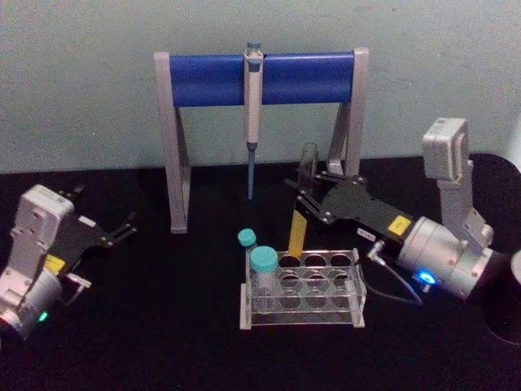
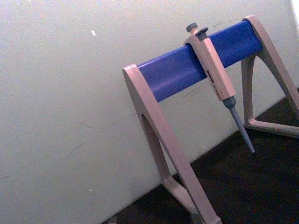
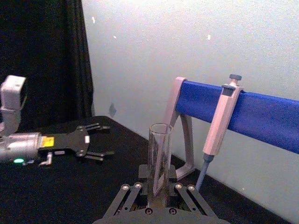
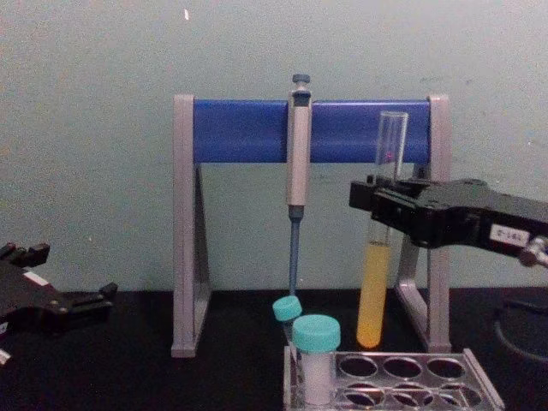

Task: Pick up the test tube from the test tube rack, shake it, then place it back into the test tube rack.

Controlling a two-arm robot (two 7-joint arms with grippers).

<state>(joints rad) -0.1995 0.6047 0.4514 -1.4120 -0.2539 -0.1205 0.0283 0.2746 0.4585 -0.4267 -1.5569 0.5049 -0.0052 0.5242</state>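
The test tube (image 1: 298, 232), clear glass with yellow liquid in its lower part, stands almost upright in my right gripper (image 1: 308, 194), which is shut on its upper half. From the chest, the test tube (image 4: 374, 291) has its round bottom just above the back row of the test tube rack (image 4: 479, 377). The rack (image 1: 301, 324) is low, clear plastic with round holes. The right wrist view looks along the gripper (image 3: 159, 186) at the tube's open mouth (image 3: 160, 149). My left gripper (image 1: 122, 228) rests open on the black table at the far left, well away from the rack.
Two teal-capped vials (image 1: 264, 265) (image 1: 247, 238) stand at the rack's left end. Behind it is a tall grey stand with a blue crossbar (image 1: 203, 79), and a pipette (image 1: 253, 106) hangs from it close to the tube. A dark object sits at the right edge (image 1: 509, 301).
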